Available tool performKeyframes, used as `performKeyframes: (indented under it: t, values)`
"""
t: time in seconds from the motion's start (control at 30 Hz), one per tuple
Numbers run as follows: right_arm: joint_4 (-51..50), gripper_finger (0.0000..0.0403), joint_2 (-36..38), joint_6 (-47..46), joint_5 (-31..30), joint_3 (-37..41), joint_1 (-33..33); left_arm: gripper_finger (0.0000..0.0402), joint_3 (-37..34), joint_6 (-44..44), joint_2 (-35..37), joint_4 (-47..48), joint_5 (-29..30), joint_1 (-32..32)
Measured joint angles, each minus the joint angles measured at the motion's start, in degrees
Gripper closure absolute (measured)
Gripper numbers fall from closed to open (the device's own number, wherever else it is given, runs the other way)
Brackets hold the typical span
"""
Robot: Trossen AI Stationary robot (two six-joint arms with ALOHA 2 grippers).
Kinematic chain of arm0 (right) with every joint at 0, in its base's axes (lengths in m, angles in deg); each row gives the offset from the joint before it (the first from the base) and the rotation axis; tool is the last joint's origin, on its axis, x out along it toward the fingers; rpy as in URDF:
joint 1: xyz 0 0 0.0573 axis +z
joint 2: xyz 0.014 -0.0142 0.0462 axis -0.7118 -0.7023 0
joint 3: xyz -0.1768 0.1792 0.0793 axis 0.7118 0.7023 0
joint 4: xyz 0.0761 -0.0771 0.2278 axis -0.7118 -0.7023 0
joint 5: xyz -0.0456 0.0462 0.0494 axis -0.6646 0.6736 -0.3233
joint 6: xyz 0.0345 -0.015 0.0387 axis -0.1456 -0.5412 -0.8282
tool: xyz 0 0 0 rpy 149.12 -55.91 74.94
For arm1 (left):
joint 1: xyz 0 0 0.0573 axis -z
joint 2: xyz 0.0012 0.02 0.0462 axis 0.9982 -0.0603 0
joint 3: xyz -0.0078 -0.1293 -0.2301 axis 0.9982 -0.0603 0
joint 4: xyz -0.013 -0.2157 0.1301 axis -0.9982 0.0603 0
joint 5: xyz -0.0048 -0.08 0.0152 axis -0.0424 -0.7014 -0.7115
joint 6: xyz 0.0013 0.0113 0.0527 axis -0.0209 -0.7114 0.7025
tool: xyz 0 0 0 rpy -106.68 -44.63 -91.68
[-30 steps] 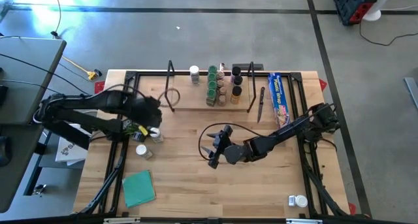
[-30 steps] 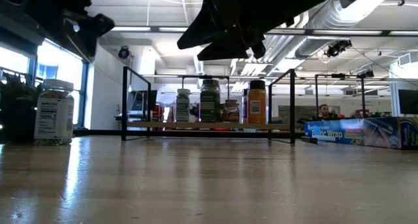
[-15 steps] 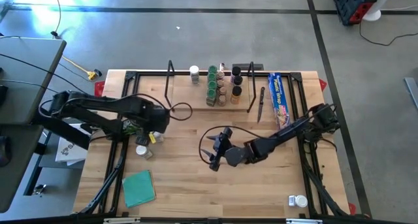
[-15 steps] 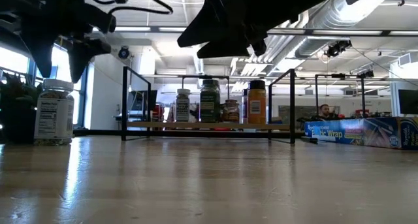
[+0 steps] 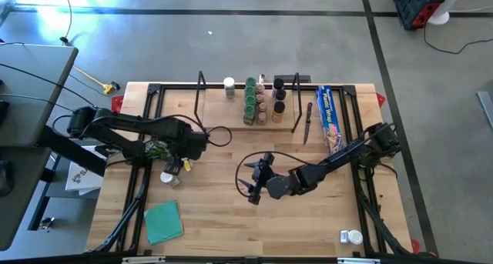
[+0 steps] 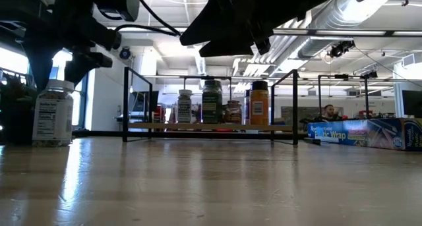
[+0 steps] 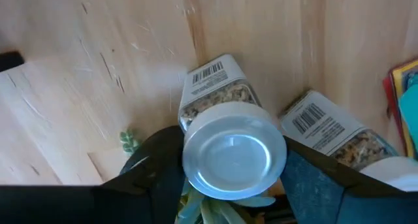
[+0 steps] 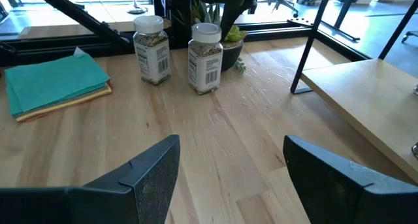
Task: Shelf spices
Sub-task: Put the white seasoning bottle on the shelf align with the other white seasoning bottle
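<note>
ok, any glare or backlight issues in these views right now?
High view: bright glare on the floor at top left. Low view: windows and ceiling lights backlight the arms into silhouettes; sheen on the table. Left wrist view: a soft highlight on the jar's white lid.

Bright daylight comes from the windows behind and gives pale glare on the light wooden table (image 6: 86,180) in the low view, where both arms are dark silhouettes. The round white jar lid (image 7: 233,157) is blurred and shiny
</note>
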Motion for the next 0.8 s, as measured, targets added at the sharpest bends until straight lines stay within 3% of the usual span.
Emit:
performKeyframes:
  t: [0.23, 0.63, 0.8]
  values:
    - [0.0, 0.0135, 0.0, 0.0, 0.0, 0.0, 0.0, 0.0203, 0.1, -8.9, 0.1, -2.3, -0.3, 0.0]
    - [0.0, 0.0135, 0.0, -0.2, -0.3, 0.0, 0.0, 0.0180, -0.1, -45.2, -0.1, -16.9, -1.4, -0.3]
    - [0.0, 0.0135, 0.0, -0.2, -0.2, 0.0, 0.0, 0.0175, -0.1, -45.6, -0.1, -22.6, -1.7, -1.5]
